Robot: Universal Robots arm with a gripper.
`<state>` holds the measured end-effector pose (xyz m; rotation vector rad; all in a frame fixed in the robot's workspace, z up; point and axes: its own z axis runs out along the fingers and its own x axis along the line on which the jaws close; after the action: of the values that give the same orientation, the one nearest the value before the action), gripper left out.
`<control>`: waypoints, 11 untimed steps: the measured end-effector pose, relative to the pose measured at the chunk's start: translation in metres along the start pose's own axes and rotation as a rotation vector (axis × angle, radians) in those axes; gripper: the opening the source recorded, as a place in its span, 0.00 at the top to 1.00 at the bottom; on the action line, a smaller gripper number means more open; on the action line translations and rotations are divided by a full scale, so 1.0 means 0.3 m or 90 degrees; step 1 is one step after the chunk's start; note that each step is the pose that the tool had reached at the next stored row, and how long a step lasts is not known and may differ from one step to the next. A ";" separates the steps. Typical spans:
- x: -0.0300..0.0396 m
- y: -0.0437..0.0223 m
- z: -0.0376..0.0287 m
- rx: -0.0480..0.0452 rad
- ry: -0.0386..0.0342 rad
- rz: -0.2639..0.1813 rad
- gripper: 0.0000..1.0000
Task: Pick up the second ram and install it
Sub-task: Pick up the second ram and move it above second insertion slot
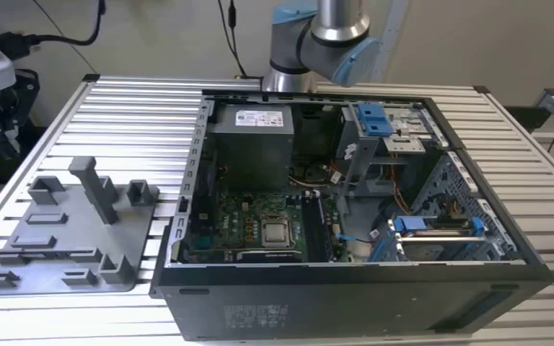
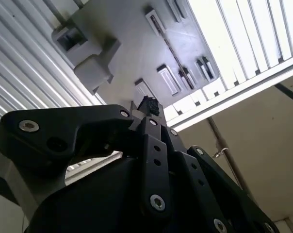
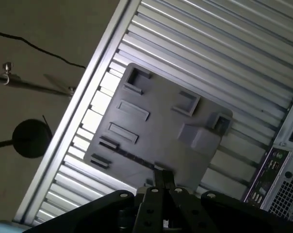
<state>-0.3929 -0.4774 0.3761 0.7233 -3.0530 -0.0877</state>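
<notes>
In both wrist views my gripper point(image 3: 163, 175) point(image 2: 147, 104) hangs high above the grey plastic tray point(image 3: 158, 128) point(image 2: 132, 48). Its black fingers are shut together and nothing shows between them. The second ram is in view, standing on edge in the tray. A thin dark line runs along the tray's long slot point(image 3: 137, 159), and it is this ram. The exterior view shows the tray point(image 1: 60, 241) on the slatted table, to the left of the open computer case point(image 1: 354, 281). Dark memory slots point(image 1: 322, 227) run beside the processor socket point(image 1: 277, 232), and I cannot tell which are filled.
The arm's grey and blue joint point(image 1: 320, 43) stands behind the case. The case holds a power supply point(image 1: 250, 144), blue drive brackets point(image 1: 374, 119) and loose cables. The slatted table's edge point(image 3: 78, 114) is close to the tray, with floor and a cable beyond it.
</notes>
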 end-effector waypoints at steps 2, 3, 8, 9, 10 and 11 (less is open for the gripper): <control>0.000 0.000 0.000 0.0000 0.0013 -0.020 0.89; 0.000 0.000 0.000 0.0000 0.0018 -0.029 0.89; 0.000 0.000 0.000 -0.0004 0.0044 -0.076 0.89; 0.000 0.000 0.000 -0.0005 0.0049 -0.084 0.89; 0.000 0.000 0.000 -0.0005 0.0053 -0.092 0.89; 0.000 0.000 0.000 -0.0006 0.0058 -0.100 0.89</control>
<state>-0.3929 -0.4774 0.3761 0.9586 -2.9827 -0.0857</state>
